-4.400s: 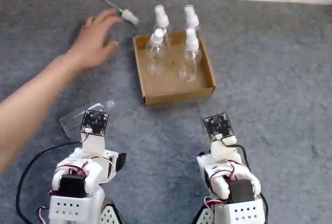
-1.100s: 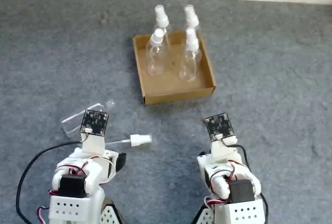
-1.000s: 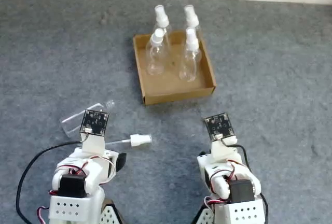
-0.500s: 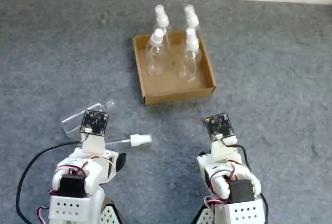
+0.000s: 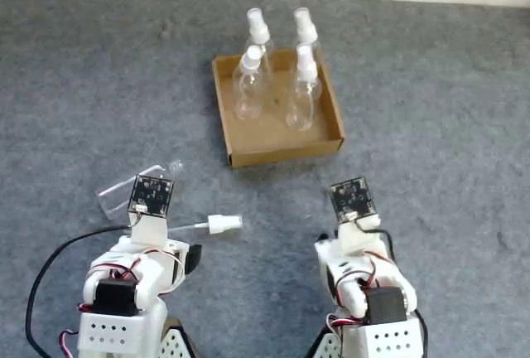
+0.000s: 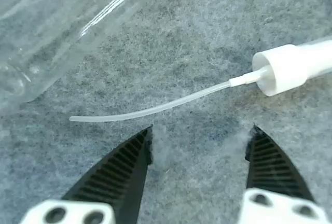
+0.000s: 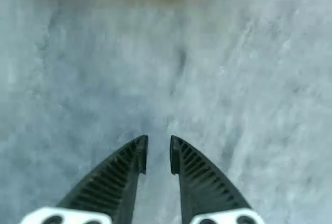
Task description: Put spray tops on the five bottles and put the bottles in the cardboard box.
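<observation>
Count: 5 bottles, 5 spray tops, 1 box, 2 arms.
- Cardboard box [image 5: 286, 152] sits upper centre of the high view on the grey surface [image 5: 439, 126].
- 4 capped bottles at the box: front pair [image 5: 250, 93] [image 5: 301, 99] inside it, rear pair [image 5: 257, 26] [image 5: 305, 25] right behind them, tops showing past the far rim.
- Uncapped bottle [image 5: 116, 191] lies on its side at lower left, partly under the left arm [image 5: 137, 271].
- Loose spray top [image 5: 224, 224] lies lower centre-left, just beside that arm, its tube pointing back toward the arm.
- Left end effector [image 6: 201, 133]: jaws wide apart, empty, over the tube [image 6: 155, 109], not touching it; the bottle's wall is at the frame's upper left.
- Right end effector [image 7: 157, 140]: jaws almost together, narrow gap, nothing between them, above bare surface near the box's front wall.
</observation>
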Controlling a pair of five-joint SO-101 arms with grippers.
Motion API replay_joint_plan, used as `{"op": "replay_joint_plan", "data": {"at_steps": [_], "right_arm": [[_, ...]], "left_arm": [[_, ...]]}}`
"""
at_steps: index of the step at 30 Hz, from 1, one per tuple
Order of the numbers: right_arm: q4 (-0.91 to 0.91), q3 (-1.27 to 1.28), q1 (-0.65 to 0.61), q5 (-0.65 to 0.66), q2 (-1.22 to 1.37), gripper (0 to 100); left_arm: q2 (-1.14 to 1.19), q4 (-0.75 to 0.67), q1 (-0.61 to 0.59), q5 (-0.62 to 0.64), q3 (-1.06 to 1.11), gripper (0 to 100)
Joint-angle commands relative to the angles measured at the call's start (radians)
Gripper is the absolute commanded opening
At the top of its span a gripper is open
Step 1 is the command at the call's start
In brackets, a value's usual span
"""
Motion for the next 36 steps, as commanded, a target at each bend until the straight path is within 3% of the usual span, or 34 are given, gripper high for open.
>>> {"op": "replay_joint_plan", "data": {"at_steps": [1, 6, 10, 18, 22, 26, 29, 32, 36], "right_arm": [[-0.119, 0.148, 0.007, 0.009, -0.015, 2.9], [-0.240, 0.147, 0.015, 0.011, -0.015, 2.8], [-0.308, 0.116, 0.033, 0.160, -0.015, 3.0], [-0.179, -0.202, -0.007, 0.011, 0.004, 3.2], [-0.134, -0.380, -0.124, -0.057, 0.202, 3.2], [-0.108, -0.595, -0.298, -0.172, 0.581, 3.2], [-0.097, -0.757, -0.470, -0.235, 0.866, 3.4], [-0.099, -0.869, -0.593, -0.304, 1.098, 9.6], [-0.099, -0.975, -0.690, -0.479, 1.307, 21.5]], "left_arm": [[-0.012, 0.006, 0.027, 0.009, 0.022, 24], [-0.012, 0.002, 0.015, 0.005, 0.022, 24], [-0.012, -0.086, -0.079, 0.005, 0.022, 24], [-0.012, -0.276, -0.401, 0.002, 0.016, 24], [-0.013, -0.282, -0.536, -0.144, -0.027, 24], [-0.007, -0.330, -0.541, -0.230, -0.108, 24], [0.005, -0.242, -0.542, -0.328, -0.272, 24], [0.110, -0.137, -0.545, -0.399, -0.461, 24], [0.426, -0.092, -0.572, -0.482, -0.733, 24]]}}
